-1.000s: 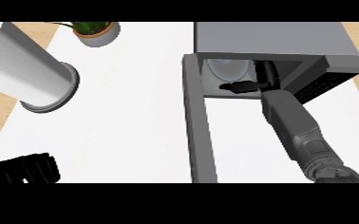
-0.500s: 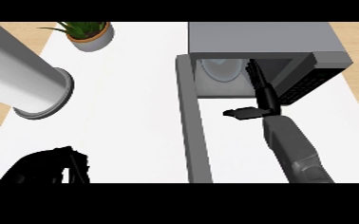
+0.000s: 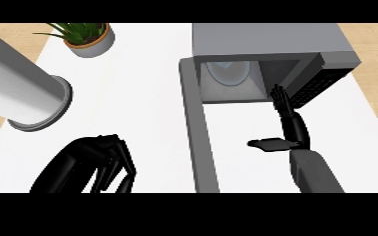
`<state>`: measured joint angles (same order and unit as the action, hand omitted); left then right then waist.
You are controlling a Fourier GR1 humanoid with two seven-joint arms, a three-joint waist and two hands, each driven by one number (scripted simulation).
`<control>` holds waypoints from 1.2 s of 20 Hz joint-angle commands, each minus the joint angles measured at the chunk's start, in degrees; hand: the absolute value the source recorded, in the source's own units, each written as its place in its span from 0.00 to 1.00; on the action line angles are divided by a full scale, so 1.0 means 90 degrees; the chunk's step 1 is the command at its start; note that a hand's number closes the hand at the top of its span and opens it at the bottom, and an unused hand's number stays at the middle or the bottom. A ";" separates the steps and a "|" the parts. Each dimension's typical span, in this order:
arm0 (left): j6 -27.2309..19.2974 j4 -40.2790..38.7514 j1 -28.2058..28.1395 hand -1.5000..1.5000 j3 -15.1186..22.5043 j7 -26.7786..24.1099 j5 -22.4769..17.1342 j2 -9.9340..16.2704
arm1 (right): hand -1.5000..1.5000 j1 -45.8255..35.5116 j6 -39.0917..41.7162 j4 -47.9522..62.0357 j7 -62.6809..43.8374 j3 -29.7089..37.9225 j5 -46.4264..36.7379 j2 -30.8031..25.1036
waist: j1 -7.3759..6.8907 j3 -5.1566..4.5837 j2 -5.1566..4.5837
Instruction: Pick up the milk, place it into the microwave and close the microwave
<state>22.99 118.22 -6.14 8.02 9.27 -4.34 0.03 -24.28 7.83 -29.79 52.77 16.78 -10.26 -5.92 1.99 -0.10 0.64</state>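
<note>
Right hand [image 3: 289, 125] empty, fingers straight, just outside the microwave [image 3: 266, 47] at the counter's [image 3: 140, 110] far right; milk [image 3: 227, 73] sits inside; door [image 3: 198, 130] is open; left hand [image 3: 88, 165] relaxed at near-left edge; risk: swinging door clips right forearm.

White counter [image 3: 140, 105] on tan wood floor [image 3: 22, 37] (potted plant [image 3: 87, 37], grey cylinder [image 3: 29, 100]).

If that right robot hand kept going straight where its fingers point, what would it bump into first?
Probably the grey microwave: the right robot hand points into its open cavity by the dark control panel, though depth is unclear.
</note>
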 commanded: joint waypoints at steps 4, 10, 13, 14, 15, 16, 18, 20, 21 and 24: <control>-0.0668 -0.1408 0.1100 1.00 0.1077 -0.0607 0.1007 -0.0003 | 0.00 0.1480 0.0682 -0.1739 -0.0289 -0.0246 0.0227 -0.0317 | 0.0072 -0.0004 -0.0027; -0.0900 -0.3113 0.1401 1.00 0.1899 -0.1285 0.1605 -0.0004 | 0.00 0.2684 0.1150 -0.3158 -0.0251 -0.0297 0.0554 -0.0493 | 0.0021 -0.0002 -0.0050; -0.1675 -0.3893 0.2163 1.00 0.2290 -0.1199 0.1409 -0.0003 | 0.00 0.2952 0.1135 -0.4111 -0.0747 -0.0426 0.0621 -0.0536 | -0.0010 0.0000 -0.0064; -0.1800 -0.4556 0.2067 1.00 0.2252 -0.1822 0.1528 -0.0003 | 0.00 0.3085 0.1309 -0.4203 -0.0651 -0.0370 0.0695 -0.0697 | 0.0083 -0.0006 -0.0078; -0.2310 -0.4568 0.2085 1.00 0.2752 -0.1722 0.1561 -0.0003 | 0.00 0.3315 0.1334 -0.4568 -0.0724 -0.0456 0.0682 -0.0695 | 0.0097 -0.0006 -0.0066; -0.2212 -0.4980 0.2069 1.00 0.2614 -0.2177 0.1691 -0.0003 | 0.00 0.3473 0.1680 -0.4730 -0.0779 -0.0479 0.0770 -0.0916 | 0.0102 -0.0008 -0.0075; -0.2918 -0.5645 0.2655 1.00 0.2925 -0.2502 0.1515 -0.0003 | 0.00 0.3422 0.1680 -0.5188 -0.1071 -0.0690 0.0930 -0.0611 | 0.0169 -0.0013 -0.0094; -0.3554 -0.5773 0.2627 1.00 0.3221 -0.2868 0.1316 -0.0003 | 0.00 0.3838 0.1987 -0.5830 -0.1187 -0.0577 0.1312 -0.0790 | 0.0115 -0.0009 -0.0080; -0.3874 -0.5963 0.2894 1.00 0.3439 -0.2991 0.0972 -0.0003 | 0.00 0.3887 0.2053 -0.5885 -0.1327 -0.0674 0.1424 -0.0673 | 0.0173 -0.0011 -0.0095; -0.4234 -0.6740 0.3304 1.00 0.3581 -0.3654 0.0335 -0.0002 | 0.00 0.3782 0.2273 -0.6284 -0.1586 -0.0610 0.1849 -0.0819 | 0.0280 -0.0015 -0.0135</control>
<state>-9.07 66.13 19.27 36.76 -17.75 4.12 0.20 8.38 24.02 -81.16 39.88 11.58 2.77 -12.82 3.66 -0.21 -0.16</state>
